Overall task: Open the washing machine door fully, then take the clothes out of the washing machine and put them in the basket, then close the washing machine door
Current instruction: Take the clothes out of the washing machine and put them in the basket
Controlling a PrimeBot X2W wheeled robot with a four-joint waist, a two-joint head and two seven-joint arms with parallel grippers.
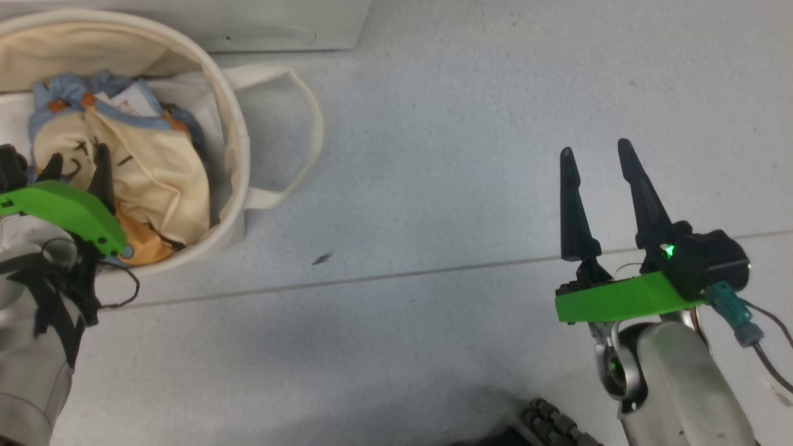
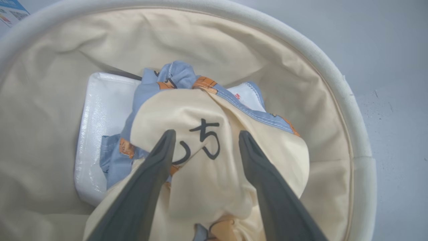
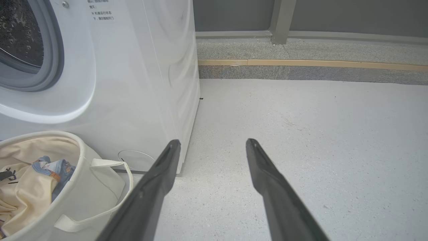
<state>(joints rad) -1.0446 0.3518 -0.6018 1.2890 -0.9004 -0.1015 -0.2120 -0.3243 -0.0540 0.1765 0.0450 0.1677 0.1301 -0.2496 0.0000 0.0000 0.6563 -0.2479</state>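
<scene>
The basket [image 1: 238, 155] stands on the floor at the upper left, against the foot of the washing machine [image 1: 279, 31]. The clothes lie inside it: a cream garment with dark writing [image 2: 200, 110] on top of a light blue one [image 2: 177, 75]. My left gripper [image 2: 207, 134] is over the basket, open, its fingers straddling a fold of the cream garment. My right gripper [image 1: 596, 148] hangs open above bare floor on the right, holding nothing. In the right wrist view the washing machine [image 3: 143, 83] shows its grey gasket [image 3: 50, 60] and drum [image 3: 20, 33]. The washing machine door is out of view.
A flat white pad [image 2: 103, 110] lies on the basket's bottom under the clothes. One loop handle [image 1: 303, 124] sticks out toward the right. A kerb with a tan strip [image 3: 301, 63] runs along the far wall. Grey floor [image 1: 433, 186] stretches between the two arms.
</scene>
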